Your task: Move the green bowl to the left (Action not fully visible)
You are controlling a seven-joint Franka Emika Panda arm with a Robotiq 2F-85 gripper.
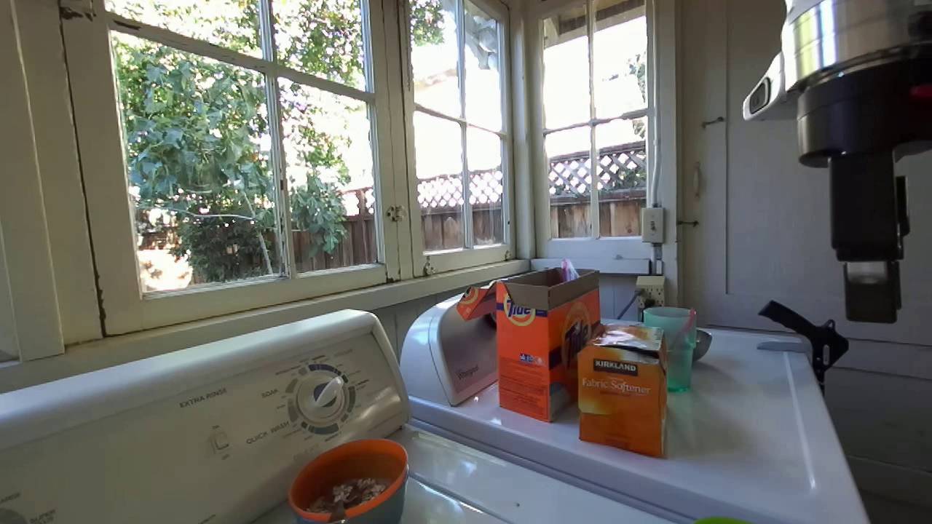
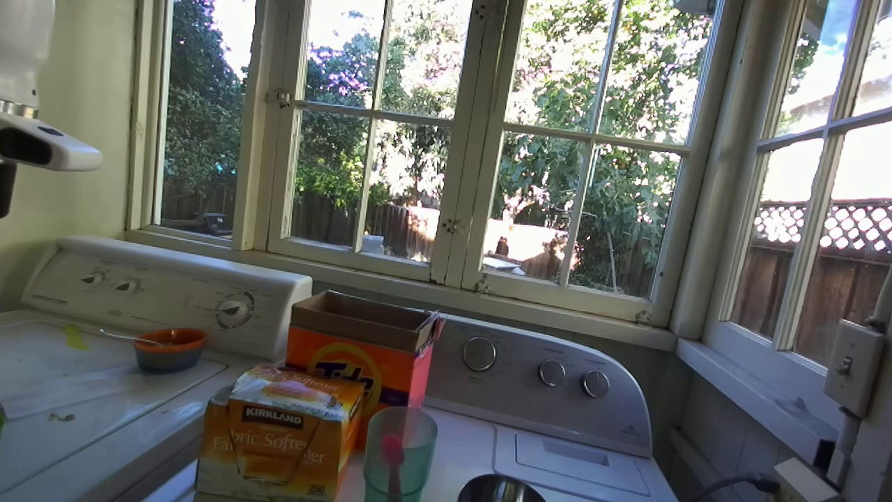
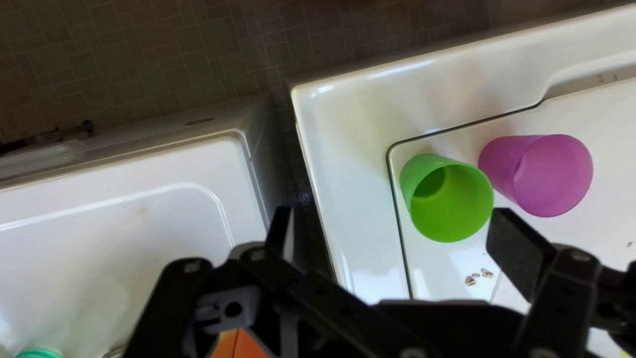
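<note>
gripper (image 3: pixel 391 231) spread wide, holding nothing, green bowl (image 3: pixel 449 206) well below it, just beside purple cup (image 3: pixel 549 176)

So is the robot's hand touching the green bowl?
Apart. In an exterior view, the hand hangs up in the air, with a clear gap between it and the green bowl, which just peeks in at the picture's bottom edge.

Paned windows (image 1: pixel 272 70) with worn pale frames (image 1: pixel 80 182) fill the upper left and centre in an exterior view, bright daylight behind leafy trees (image 1: pixel 193 145) and a wooden fence (image 1: pixel 568 218). A shaded panelled wall (image 1: pixel 772 218) stands at right; dim brown floor tiles (image 3: pixel 198 54) cover the wrist view's upper left.
</note>
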